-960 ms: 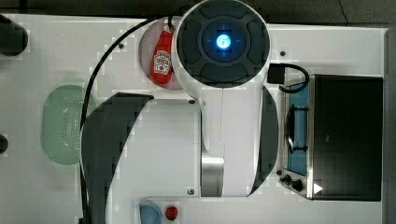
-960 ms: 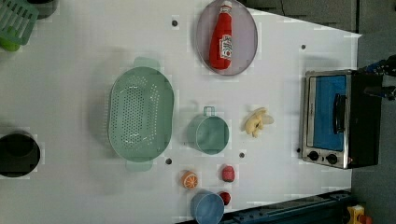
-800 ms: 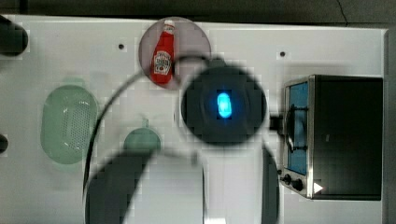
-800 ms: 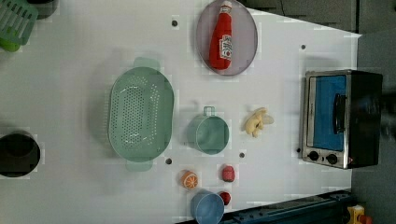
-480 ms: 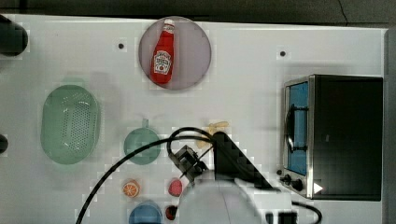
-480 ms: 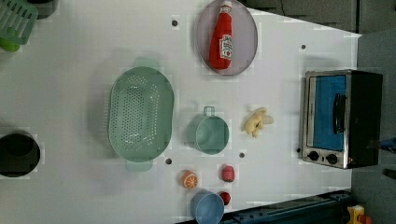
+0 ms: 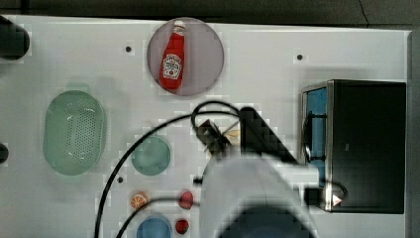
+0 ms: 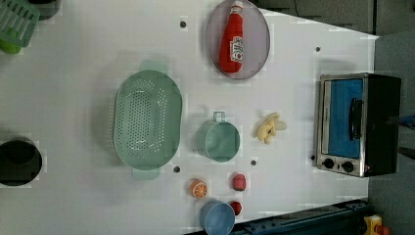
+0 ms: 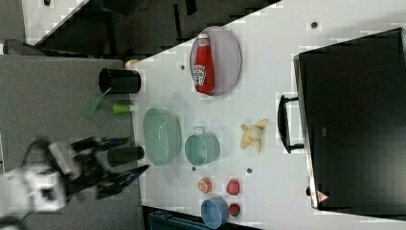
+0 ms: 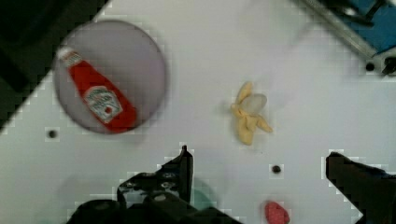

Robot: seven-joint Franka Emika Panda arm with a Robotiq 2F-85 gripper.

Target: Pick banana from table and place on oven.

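Left view, read from its left to its right. A black cup [image 8: 18, 161] stood at the left edge of the white table [image 8: 73, 205]. Next came a pale green colander [image 8: 147, 120], then a teal mug [image 8: 221, 141] with its handle pointing up the frame. Below these lay an orange slice [image 8: 198, 188], a red strawberry-like piece [image 8: 238, 181] and a blue bowl [image 8: 217, 219]. Above the mug, a ketchup bottle [image 8: 232, 38] lay flat on a grey round plate [image 8: 260, 44]. The banana [image 8: 268, 128], half peeled, lay on the table between the mug and the oven [image 8: 359, 125], touching neither. The oven stood at the left view's right edge, blue glass door and handle facing left, two black knobs below the door.

Wrist view. My pincer [image 10: 259, 179] hung above the table with its jaws spread wide and nothing between them; one dark finger [image 10: 184, 163] pointed toward the plate, the other sat well apart from it. The banana [image 10: 249, 119] lay free on the table beyond the fingertips, between the plate [image 10: 140, 60] and the oven's corner [image 10: 369, 28].

Top view. My arm [image 7: 257, 198] covered the lower middle of the table, and a yellow tip of the banana [image 7: 234, 133] showed just beside it, to the top view's left of the oven [image 7: 366, 144].
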